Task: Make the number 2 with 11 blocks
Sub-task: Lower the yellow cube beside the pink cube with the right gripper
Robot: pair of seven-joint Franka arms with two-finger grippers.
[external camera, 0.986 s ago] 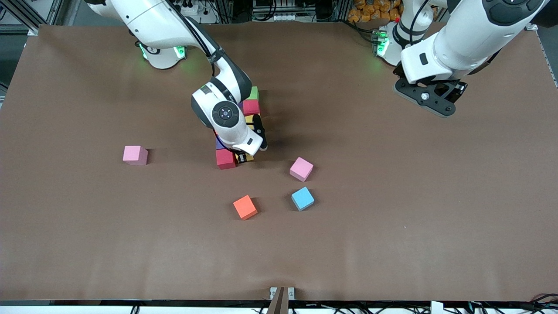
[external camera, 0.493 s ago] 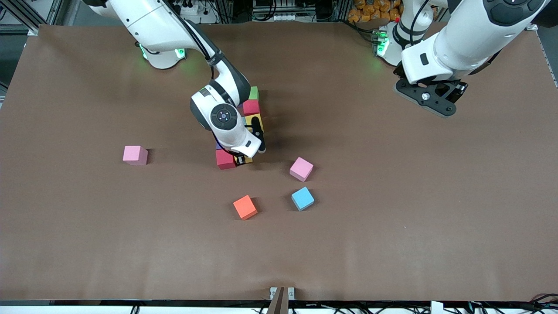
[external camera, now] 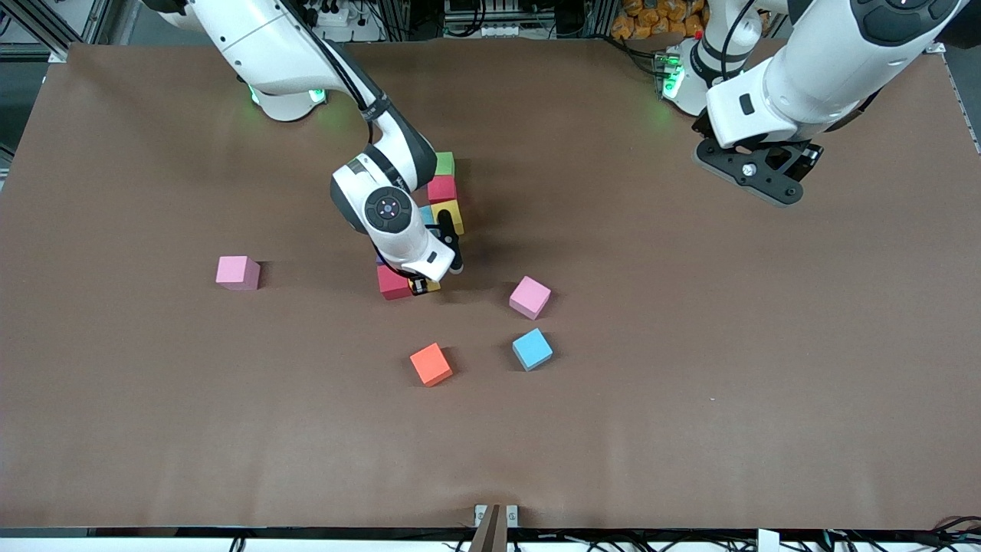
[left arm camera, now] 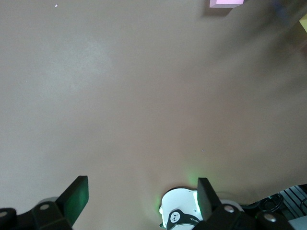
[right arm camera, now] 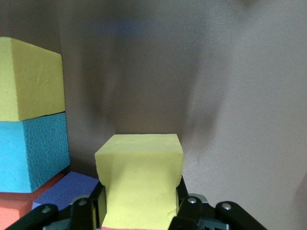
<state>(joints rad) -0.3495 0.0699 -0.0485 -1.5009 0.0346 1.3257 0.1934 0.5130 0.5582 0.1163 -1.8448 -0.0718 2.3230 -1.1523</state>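
Note:
My right gripper (external camera: 437, 277) is shut on a yellow block (right arm camera: 140, 177), low at the near end of a part-built figure in the middle of the table. The figure shows a green block (external camera: 444, 163), a red block (external camera: 441, 188), a yellow block (external camera: 447, 215), a light blue block (external camera: 426, 215) and a red block (external camera: 392, 284). The held block hangs beside that last red one. The right wrist view also shows a purple block (right arm camera: 67, 189) next to the held one. My left gripper (left arm camera: 141, 199) is open and holds nothing. It waits over bare table by its base.
Loose blocks lie nearer the camera: a pink one (external camera: 530, 297), a light blue one (external camera: 532, 349) and an orange one (external camera: 431, 364). Another pink block (external camera: 237, 272) sits toward the right arm's end of the table. Brown paper (external camera: 690, 383) covers the table.
My right gripper has shifted slightly toward the camera with the yellow block in it. The left arm has not moved.

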